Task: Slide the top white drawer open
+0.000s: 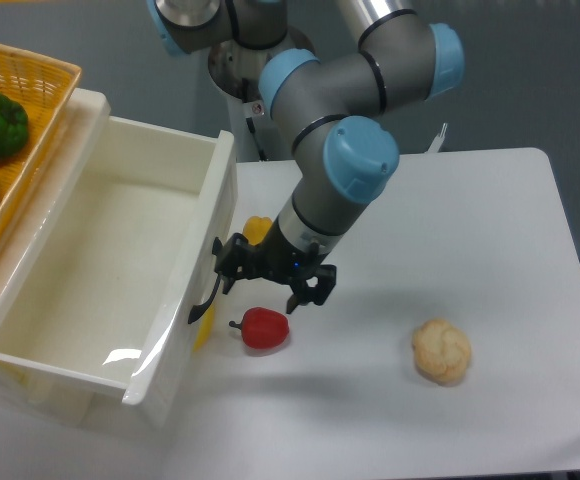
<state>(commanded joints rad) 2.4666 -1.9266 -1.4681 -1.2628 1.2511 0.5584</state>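
Standing pulled well out over the table (490, 230), top white drawer (120, 260) looked rigid, light, glossy-slick; best grip its black handle (206, 300). Tool (275, 285) beside handle, spread, empty.

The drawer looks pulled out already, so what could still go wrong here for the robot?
The open hand hangs well above the red pepper, but a low move might knock it or send it rolling. The top white drawer juts far out, with its black handle close beside the hand; a sideways swing could catch it. The bun sits well clear, so it seems safe.
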